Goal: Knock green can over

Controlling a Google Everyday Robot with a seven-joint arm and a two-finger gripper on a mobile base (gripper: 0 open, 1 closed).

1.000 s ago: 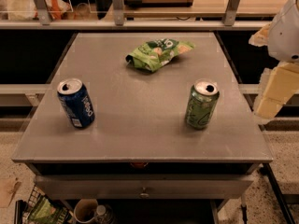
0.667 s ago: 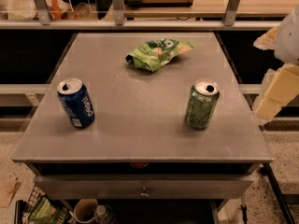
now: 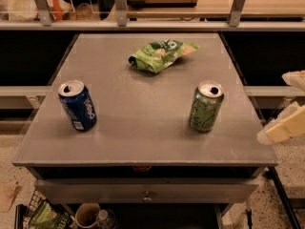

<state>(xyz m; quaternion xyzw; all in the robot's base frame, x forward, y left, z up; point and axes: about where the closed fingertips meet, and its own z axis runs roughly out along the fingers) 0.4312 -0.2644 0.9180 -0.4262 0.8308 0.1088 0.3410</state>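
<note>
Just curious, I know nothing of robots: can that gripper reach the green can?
Probably yes. The gripper hangs off the table at its right edge, beside the green can, with only bare table between them; the blue can and snack bag lie elsewhere.

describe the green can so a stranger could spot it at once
On the grey table, look to the right side near the front. The green can stands upright there, with the pale gripper off the table's right edge beside it. The dark blue can sits on the left, and the other green thing, at the back, is a flat snack bag.
</note>
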